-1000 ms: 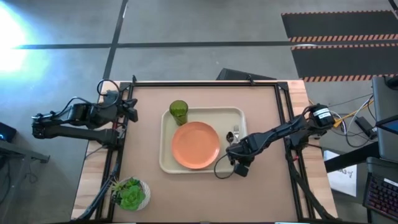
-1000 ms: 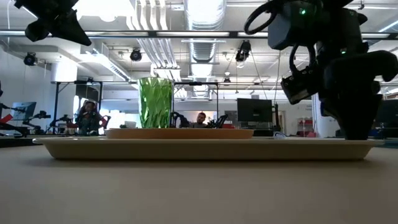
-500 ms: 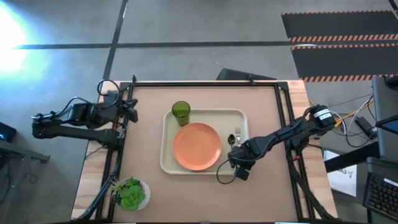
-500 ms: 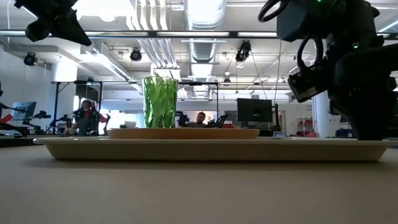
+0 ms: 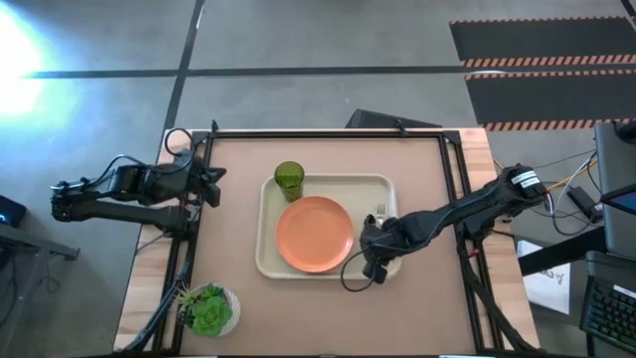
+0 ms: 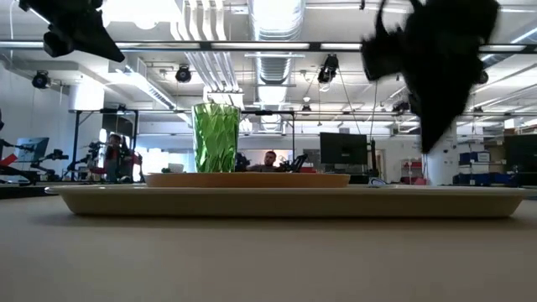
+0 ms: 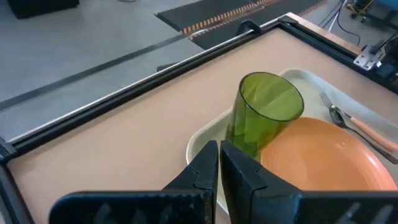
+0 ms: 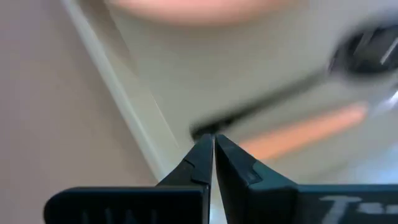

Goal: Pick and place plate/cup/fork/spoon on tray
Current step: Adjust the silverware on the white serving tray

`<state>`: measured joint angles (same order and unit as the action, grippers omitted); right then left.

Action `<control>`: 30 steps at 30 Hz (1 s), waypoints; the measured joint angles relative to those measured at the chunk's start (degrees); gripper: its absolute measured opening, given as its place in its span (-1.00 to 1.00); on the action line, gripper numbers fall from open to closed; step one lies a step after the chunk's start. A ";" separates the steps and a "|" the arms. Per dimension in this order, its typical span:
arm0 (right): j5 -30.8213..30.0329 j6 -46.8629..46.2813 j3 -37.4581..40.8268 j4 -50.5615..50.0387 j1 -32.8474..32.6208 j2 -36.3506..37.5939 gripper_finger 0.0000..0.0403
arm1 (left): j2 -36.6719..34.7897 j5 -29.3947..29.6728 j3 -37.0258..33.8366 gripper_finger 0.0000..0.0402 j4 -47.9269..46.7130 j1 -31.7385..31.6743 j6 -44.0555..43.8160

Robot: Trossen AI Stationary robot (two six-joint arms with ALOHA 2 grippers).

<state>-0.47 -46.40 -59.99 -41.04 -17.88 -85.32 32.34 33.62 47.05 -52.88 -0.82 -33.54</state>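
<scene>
The cream tray [image 5: 268, 261] holds the orange plate [image 5: 313, 234] and the upright green cup [image 5: 288, 179] at its far left corner. The pink-handled fork [image 7: 367, 132] and the dark spoon [image 8: 261, 107] lie side by side on the tray's right part. My right gripper [image 8: 212, 144] is shut over the tray's near right corner [image 5: 368, 244]. In the low view [image 6: 428, 143] it stands above the tray's rim. My left gripper [image 7: 219, 163] is shut and waits over the table's left edge [image 5: 211, 179], pointing at the cup. My right gripper's shut fingertips stand at the free end of the spoon's handle [image 8: 205, 129], coming slanting from the near right. Blur keeps me from telling whether they touch it. The spoon's bowl [image 8: 367, 50] lies on the tray beside the fork.
A white bowl of green leaves [image 5: 209, 310] stands at the table's near left corner. Bare brown table [image 5: 417, 308] lies near and right of the tray. A black frame [image 5: 328, 132] runs along the table's edges. People and equipment show far behind in the low view.
The tray with the cup and plate has slid a little toward the table's right edge. My right gripper has since risen from tray level and now stands above the tray's rim, blurred by its motion.
</scene>
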 joint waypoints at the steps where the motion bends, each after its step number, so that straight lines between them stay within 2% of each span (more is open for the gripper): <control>1: -2.10 0.67 -1.64 0.03 0.00 0.40 -0.96 | 0.02 -0.22 0.00 -1.00 -0.02 0.00 0.02; 4: -9.08 4.07 -7.24 -0.47 -0.01 1.67 -0.96 | -0.29 -1.87 -0.14 -1.00 -0.26 0.00 -0.10; 8: -15.38 13.36 -15.82 -0.87 0.01 3.46 -0.96 | -0.44 -5.76 -0.33 -1.00 0.01 -0.04 -0.19; 12: -22.47 18.84 -24.20 -2.72 -0.01 4.89 -0.96 | -0.50 -6.06 -0.32 -1.00 -1.80 -0.04 2.29; 15: -23.49 25.08 -29.74 -6.75 0.04 5.87 -0.96 | -0.68 -6.22 -0.55 -1.00 -3.30 -0.04 2.34; 18: -23.57 25.72 -33.40 -10.14 -0.25 6.88 -0.96 | -0.67 -7.20 -0.46 -1.00 -3.85 -0.04 -0.98; 20: -23.53 24.24 -34.75 -10.62 -0.39 7.45 -0.96 | -0.81 -7.33 -0.46 -1.00 -3.85 -0.04 -2.98; 24: -23.04 25.10 -34.63 -10.51 -0.51 8.23 -0.96 | -0.95 -9.05 -0.32 -1.00 -3.79 -0.04 -0.35; 30: -21.82 20.31 -25.48 -11.12 -0.18 8.32 -0.96 | -1.61 -9.37 -0.37 -1.00 -3.61 -0.04 0.15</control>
<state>-22.29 -26.09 -85.47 -52.15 -18.06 -77.00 30.73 24.25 46.68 -56.50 -0.86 -33.38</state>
